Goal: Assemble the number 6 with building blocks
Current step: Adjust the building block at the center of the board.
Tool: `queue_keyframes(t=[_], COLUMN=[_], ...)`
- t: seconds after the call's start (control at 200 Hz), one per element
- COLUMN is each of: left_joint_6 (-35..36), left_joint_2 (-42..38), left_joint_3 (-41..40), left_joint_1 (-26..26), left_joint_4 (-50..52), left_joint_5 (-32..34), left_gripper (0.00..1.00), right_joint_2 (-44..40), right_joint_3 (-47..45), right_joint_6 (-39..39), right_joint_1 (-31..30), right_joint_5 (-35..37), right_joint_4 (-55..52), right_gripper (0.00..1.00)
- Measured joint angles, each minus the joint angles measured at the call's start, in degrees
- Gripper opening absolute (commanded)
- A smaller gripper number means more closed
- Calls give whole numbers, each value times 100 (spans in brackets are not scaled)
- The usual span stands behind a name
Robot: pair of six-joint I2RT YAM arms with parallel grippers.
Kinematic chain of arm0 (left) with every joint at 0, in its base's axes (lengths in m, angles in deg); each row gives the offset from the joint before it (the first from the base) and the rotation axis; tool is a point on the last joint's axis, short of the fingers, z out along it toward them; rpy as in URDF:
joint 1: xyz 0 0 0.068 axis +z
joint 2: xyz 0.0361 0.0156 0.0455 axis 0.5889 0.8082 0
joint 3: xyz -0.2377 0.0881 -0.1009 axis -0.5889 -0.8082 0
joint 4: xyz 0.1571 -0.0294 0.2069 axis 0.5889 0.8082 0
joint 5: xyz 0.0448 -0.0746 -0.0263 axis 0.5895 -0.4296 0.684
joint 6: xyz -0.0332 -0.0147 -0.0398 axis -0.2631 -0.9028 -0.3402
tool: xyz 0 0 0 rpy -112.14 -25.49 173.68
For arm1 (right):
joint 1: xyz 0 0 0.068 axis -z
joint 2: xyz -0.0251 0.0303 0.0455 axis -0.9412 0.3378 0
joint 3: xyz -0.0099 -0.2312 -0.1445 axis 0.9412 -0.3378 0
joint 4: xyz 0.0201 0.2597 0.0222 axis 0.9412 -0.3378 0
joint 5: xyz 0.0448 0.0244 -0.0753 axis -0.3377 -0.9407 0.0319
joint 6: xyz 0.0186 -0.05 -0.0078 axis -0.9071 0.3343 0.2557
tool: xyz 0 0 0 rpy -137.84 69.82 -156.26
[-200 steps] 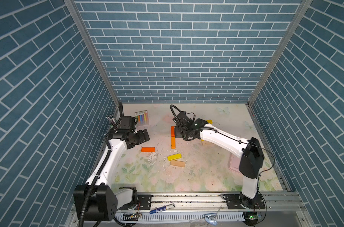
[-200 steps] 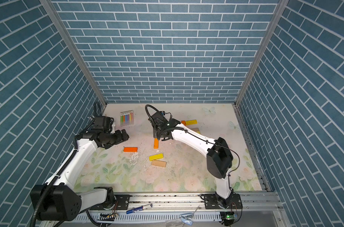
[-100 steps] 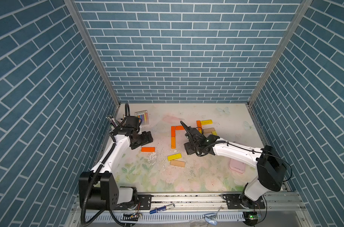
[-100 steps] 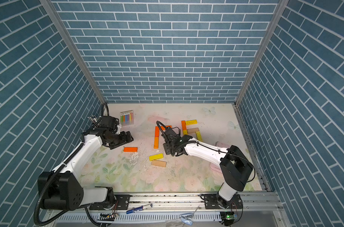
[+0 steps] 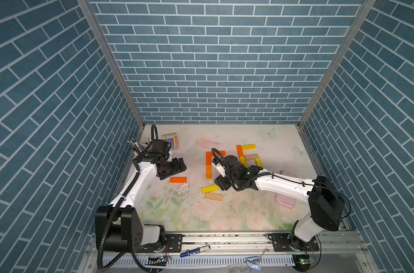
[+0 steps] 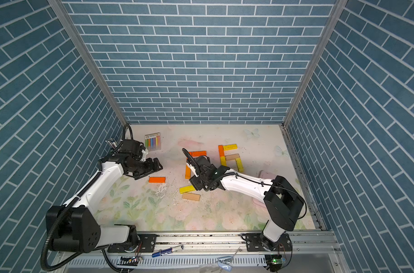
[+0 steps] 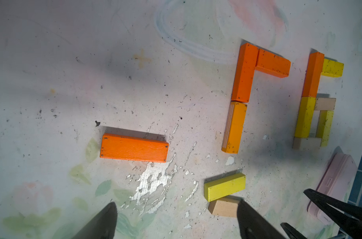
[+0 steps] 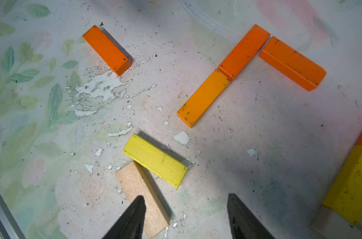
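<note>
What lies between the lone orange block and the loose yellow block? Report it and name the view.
No block: only bare mat with a scuffed white patch, between the orange block and the yellow block. The left wrist view shows it.

Twelve building blocks [image 7: 234, 128]: five orange bars [image 7: 134, 148], four yellow bars [image 7: 224, 186], three tan bars [image 7: 223, 207]. Six make one number 6 [image 7: 304, 118], three lie loose nearest the jaws. One pink tray [image 7: 339, 175], one chalk pack [image 5: 171, 140].
</note>
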Motion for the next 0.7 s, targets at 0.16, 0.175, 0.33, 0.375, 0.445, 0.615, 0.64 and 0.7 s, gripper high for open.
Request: queue_keyframes(t=[0.16,0.175,0.33,0.375,0.445,0.615,0.64,0.7], left_joint_6=[15,15,33,37,42,59,61,61], left_joint_2=[-85,-85,-85,-85,-85,-87,-90,-87], left_joint_3=[0,0,0,0,0,0,0,0], left_joint_1=[0,0,0,0,0,-7,-9,-15], left_joint_4=[-7,-9,-48,-48,-46,-46,-46,-44], left_joint_5=[-59,-63,-92,-87,-68,9,22,31], left_gripper=[91,92,91,92,91,91,91,91], right_joint_2=[0,0,92,221,522,1528,1672,1967], right_joint_3=[7,9,227,435,861,2118,2277,2581], right_joint_6=[197,195,-116,-291,-570,-1099,-1156,-1296], right_joint_1=[140,173,713,852,1034,1279,1307,1390], right_joint_5=[-20,-15,140,223,409,881,920,968], right_joint_4=[133,151,181,153,68,-413,-496,-684], right_gripper=[62,61,47,40,32,23,23,23])
